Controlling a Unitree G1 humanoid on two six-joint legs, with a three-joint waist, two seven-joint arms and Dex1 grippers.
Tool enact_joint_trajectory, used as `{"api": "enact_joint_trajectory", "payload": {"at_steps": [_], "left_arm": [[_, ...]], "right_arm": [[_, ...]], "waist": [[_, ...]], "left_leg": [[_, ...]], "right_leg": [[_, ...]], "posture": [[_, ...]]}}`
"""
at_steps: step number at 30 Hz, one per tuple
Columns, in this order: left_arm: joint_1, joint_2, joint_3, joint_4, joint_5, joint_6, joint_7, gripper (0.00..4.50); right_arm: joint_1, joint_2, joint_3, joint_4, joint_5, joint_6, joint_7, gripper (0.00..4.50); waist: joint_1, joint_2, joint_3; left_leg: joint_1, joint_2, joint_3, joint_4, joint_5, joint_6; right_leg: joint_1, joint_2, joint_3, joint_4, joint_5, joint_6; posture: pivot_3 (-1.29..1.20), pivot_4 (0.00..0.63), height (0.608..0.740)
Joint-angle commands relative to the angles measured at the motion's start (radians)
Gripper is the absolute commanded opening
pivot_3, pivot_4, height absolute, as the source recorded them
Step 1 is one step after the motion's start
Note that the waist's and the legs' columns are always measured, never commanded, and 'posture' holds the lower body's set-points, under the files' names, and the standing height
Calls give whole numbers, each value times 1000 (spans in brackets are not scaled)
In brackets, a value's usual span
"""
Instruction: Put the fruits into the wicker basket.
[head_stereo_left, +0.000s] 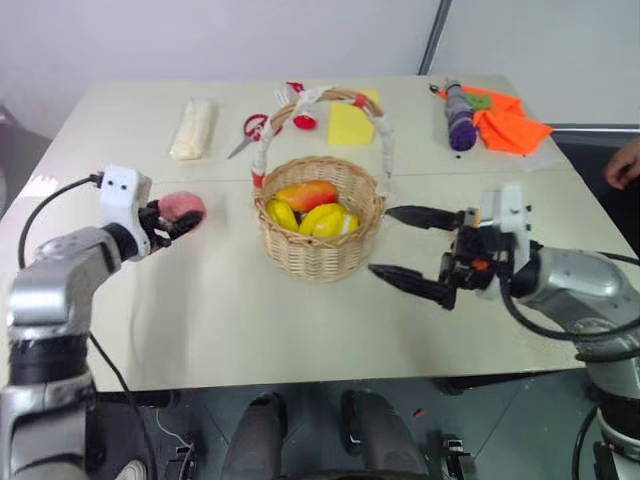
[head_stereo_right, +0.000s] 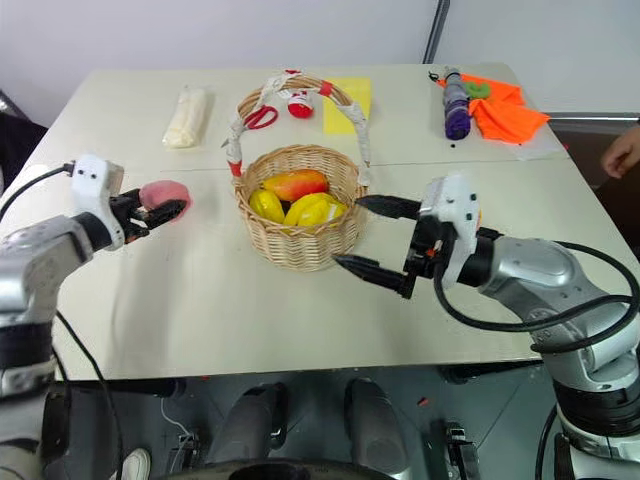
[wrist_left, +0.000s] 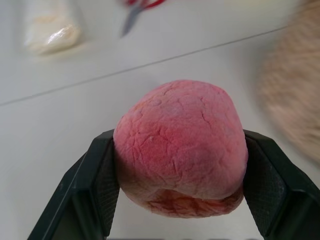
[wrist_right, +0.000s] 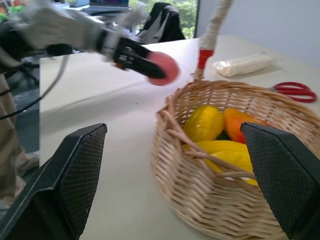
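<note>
A: Gripping the peach (head_stereo_left: 183, 207), is it? Which arm?

B: The left gripper (head_stereo_left: 178, 222). Its two black fingers (wrist_left: 95, 190) are clamped on either side of the pinkish fruit, which sits off the table (head_stereo_left: 200, 320), to the left of the wicker basket (head_stereo_left: 320, 250) and apart from it.

A: And the right gripper (head_stereo_left: 405, 245)?

B: Jaws spread wide, holding nothing, level and pointing at the basket from just beside its right wall.

A: What is in the basket?

B: Yellow bananas (head_stereo_left: 318, 218) and a red-orange mango (head_stereo_left: 307, 193), under the cloth-wrapped handle (head_stereo_left: 384, 140). I cannot pick out the apple-like fruit.

A: Anything else on the table?

B: At the far edge: a white wrapped bundle (head_stereo_left: 193, 128), red scissors (head_stereo_left: 250, 130), a yellow sheet (head_stereo_left: 352, 122), an orange cloth (head_stereo_left: 510, 125) with a purple thing (head_stereo_left: 460, 120) beside it
</note>
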Motion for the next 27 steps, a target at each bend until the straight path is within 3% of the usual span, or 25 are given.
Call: {"api": "enact_joint_trajectory", "payload": {"at_steps": [1,5,12,14,18,23,27], "left_arm": [[-48,13,26,-253,-228,74,-40,3227],[-225,-72,-159,-246,-165,96,103,3227],[-376,-172,-377,-77,13,-18,141,3227],[-397,-188,-397,-28,47,-54,137,3227],[-422,-213,-413,18,62,-90,102,4489],[-375,-231,-341,-69,-112,-56,-12,4489],[-313,-186,-328,-139,-187,-45,-96,4489]], "right_arm": [[-16,10,-24,60,-23,-36,10,4500],[-25,15,-18,118,-54,-58,18,4500],[-2,41,-37,118,-77,-68,-23,4500],[11,48,-46,115,-87,-75,-39,4500],[39,49,-63,150,-170,-89,-119,4500],[12,46,-67,314,-362,-131,-269,4500],[-41,64,-66,458,-453,-116,-371,4500]], "waist": [[18,0,0],[20,2,0],[5,1,0],[2,1,0],[-4,1,0],[-6,1,0],[-9,2,-1]], "left_leg": [[-1,0,0,1,1,-1],[-1,-2,0,13,1,-1],[0,-3,3,14,-2,3],[-1,-2,2,13,-2,4],[-1,-2,2,13,-3,5],[-1,-2,3,14,-2,5],[-1,-2,4,14,-2,5]], "right_leg": [[1,-1,0,0,0,-1],[8,1,-3,0,1,-2],[8,3,0,-2,4,4],[7,4,0,0,4,6],[6,4,0,0,4,6],[6,3,1,0,3,5],[5,3,3,0,2,3]], "posture": [[0,150,740],[0,150,740],[0,150,740],[0,150,740],[0,150,740],[0,150,740],[0,150,740]]}}
